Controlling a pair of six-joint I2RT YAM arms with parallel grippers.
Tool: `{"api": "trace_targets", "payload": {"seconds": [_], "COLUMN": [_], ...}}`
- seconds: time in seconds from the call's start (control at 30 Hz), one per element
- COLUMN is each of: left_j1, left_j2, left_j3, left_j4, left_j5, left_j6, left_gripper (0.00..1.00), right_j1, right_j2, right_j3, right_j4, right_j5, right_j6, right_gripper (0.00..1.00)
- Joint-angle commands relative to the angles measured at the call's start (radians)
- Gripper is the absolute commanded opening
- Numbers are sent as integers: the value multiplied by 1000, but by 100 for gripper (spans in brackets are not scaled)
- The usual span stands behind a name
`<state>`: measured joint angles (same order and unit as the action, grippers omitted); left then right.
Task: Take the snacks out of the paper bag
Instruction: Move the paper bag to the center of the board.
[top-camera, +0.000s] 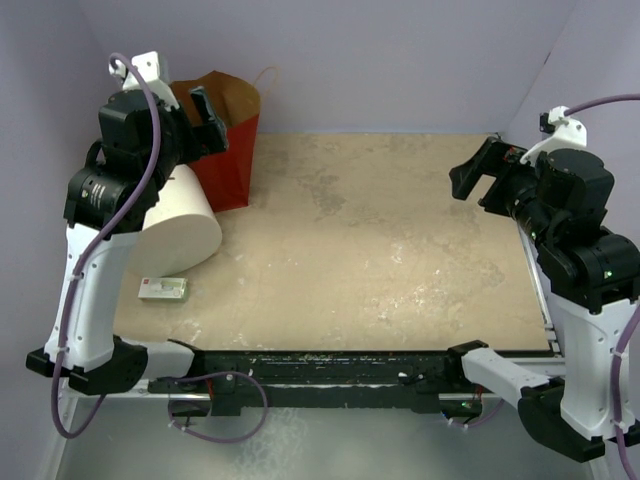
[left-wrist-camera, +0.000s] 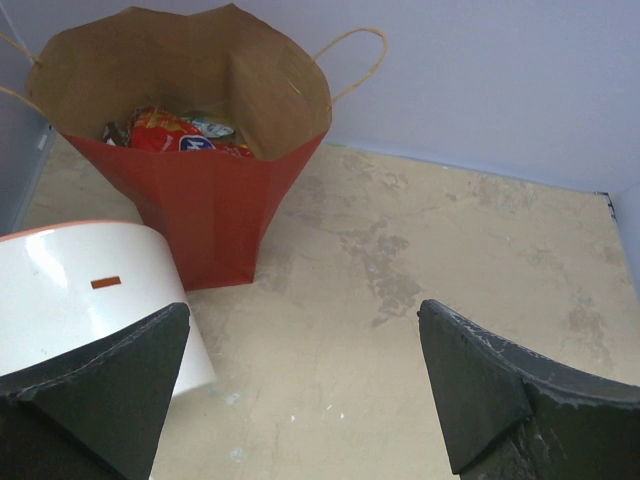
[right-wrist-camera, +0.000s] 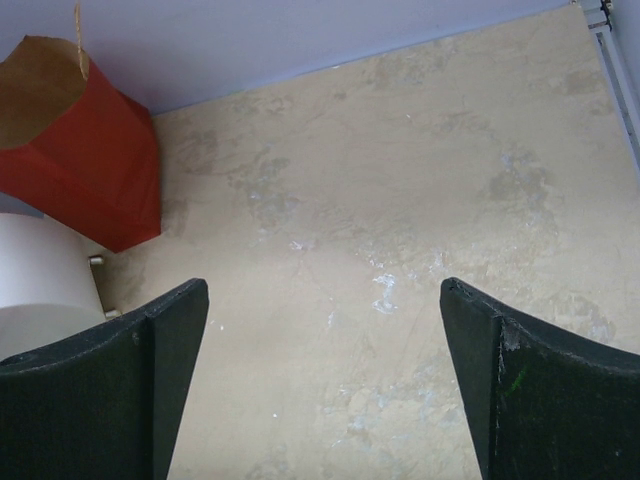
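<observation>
**Top external view.** A tall rectangular paper bag (top-camera: 228, 150), red outside and plain brown inside, stands upright at the far left corner of the mottled beige table (top-camera: 380, 260), mouth open to the ceiling. The left gripper (top-camera: 207, 120) hangs at the bag's near rim, fingers spread to their widest, holding nothing. A white cylindrical tub (top-camera: 180, 228) lies on its side just beside the bag. Whether the two touch cannot be told. A small flat white-and-green box (top-camera: 163, 289) lies near the tub, toward the near edge. The right gripper (top-camera: 472, 180) is raised at the far right, well apart from the bag, equally wide and empty. No packet shows on the table surface here.

**Left wrist view.** The camera looks down into the bag's mouth. The glossy snacks (left-wrist-camera: 172, 132) lie low inside. A red packet with blue-and-white lettering is plain and a light-blue piece sits beside it. The rest cannot be separated. One thin string handle (left-wrist-camera: 352, 55) loops off the right rim. Both fingers (left-wrist-camera: 110, 390) frame bare table, nothing between them.

**Right wrist view.** The bag (right-wrist-camera: 95, 170) sits in the upper left corner, its contents hidden at this angle. Only bare table lies between the wide-open fingers (right-wrist-camera: 120, 385).

**Assessment.** Removal appears not yet begun. The left arm is posed near the opening, presumably because it is the nearer one and the upright bag admits entry only from above. The bag looks light. A reach inside could tip or drag it, or catch the handle.
</observation>
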<state>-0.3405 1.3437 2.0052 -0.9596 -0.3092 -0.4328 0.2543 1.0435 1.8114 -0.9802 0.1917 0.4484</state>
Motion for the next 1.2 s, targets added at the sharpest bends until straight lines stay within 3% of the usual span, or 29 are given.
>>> {"api": "trace_targets", "payload": {"seconds": [0.0,0.37,0.53,0.7,0.93,1.17], "left_j1": [51,266,285,285,283,274], "left_j2": [58,262,332,475,768,890], "left_j3": [94,180,101,139,419,442], "left_j4": [-4,156,499,688,685,769], "left_j5": [14,340,572,668,782,772], "left_j6": [-83,-199,-123,-120,-112,-81], "left_gripper": [99,99,99,100,99,96], "right_j1": [-4,-4,-4,-4,-4,-4], "right_j2": [-34,-87,-99,-103,-107,-95], "right_j3": [-26,-87,-102,-87,-50,-36], "right_j4": [58,96,97,77,27,-11], "right_j5": [-5,-43,-57,-47,0,35], "right_j6": [24,28,39,53,61,108], "right_gripper": [99,99,100,100,100,100]}}
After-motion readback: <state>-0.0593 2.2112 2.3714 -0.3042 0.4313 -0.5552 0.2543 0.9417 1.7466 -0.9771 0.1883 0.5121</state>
